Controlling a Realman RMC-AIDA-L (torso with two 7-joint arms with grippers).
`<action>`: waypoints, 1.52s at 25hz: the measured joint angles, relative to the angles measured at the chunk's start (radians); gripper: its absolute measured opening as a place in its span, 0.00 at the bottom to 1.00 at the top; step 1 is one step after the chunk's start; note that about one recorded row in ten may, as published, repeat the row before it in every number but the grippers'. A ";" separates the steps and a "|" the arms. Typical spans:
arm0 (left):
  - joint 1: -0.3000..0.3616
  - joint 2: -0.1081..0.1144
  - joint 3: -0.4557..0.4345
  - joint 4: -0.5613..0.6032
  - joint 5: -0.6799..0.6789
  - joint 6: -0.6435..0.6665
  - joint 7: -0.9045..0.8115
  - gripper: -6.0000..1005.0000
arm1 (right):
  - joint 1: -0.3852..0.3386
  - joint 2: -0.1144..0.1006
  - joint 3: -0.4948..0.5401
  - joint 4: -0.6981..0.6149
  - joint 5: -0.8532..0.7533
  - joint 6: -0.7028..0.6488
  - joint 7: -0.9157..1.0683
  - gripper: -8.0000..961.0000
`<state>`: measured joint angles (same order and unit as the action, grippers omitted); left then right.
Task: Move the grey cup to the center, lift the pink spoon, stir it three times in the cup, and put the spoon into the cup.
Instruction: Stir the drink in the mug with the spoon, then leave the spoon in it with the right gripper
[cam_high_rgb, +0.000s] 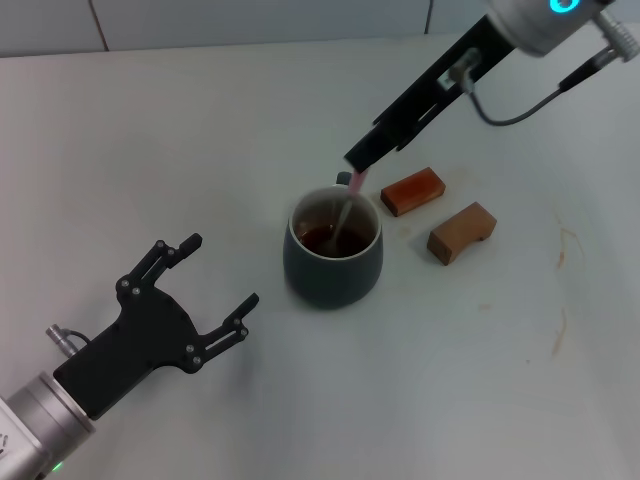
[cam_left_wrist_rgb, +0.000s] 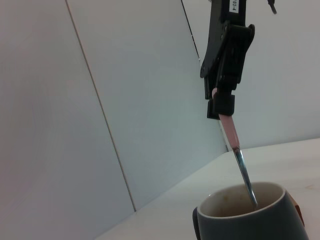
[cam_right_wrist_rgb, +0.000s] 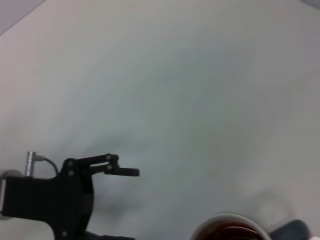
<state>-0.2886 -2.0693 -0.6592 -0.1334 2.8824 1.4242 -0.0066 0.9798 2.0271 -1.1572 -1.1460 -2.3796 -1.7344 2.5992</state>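
Left gripper (cam_high_rgb: 208, 283): nearest to me, low over the bench (cam_high_rgb: 150, 140) on my left side; I see its fingers spread wide with nothing between them, pointing toward the cup and set apart from it.
Cup (cam_high_rgb: 333, 262): grey, upright near the middle of the bench; dark reddish-brown liquid at the bottom of its cream inside. In the left wrist view its rim (cam_left_wrist_rgb: 243, 207) fills the lower corner.
Spoon (cam_high_rgb: 350, 203): pink handle up, metal end down inside the cup, leaning toward the far right; the left wrist view (cam_left_wrist_rgb: 236, 150) shows its neck passing below the rim.
Right gripper (cam_high_rgb: 362, 165): just above the cup's far rim, closed on the top of the spoon handle.
Blocks: two brown wooden ones, one (cam_high_rgb: 411, 190) just right of the cup, the other (cam_high_rgb: 462, 232) farther right.
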 joint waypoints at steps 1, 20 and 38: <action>0.000 0.000 0.000 0.000 0.000 -0.001 0.000 0.86 | 0.008 0.004 -0.001 0.017 0.000 0.003 -0.007 0.14; 0.009 -0.001 -0.005 -0.009 0.000 -0.004 0.005 0.86 | 0.045 0.002 0.000 0.071 -0.077 0.033 -0.032 0.14; 0.020 0.000 -0.003 -0.021 0.006 0.003 0.007 0.86 | 0.066 0.041 -0.011 0.098 -0.099 0.058 -0.049 0.14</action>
<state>-0.2682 -2.0693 -0.6626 -0.1547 2.8885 1.4267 0.0000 1.0461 2.0678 -1.1677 -1.0476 -2.4791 -1.6762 2.5501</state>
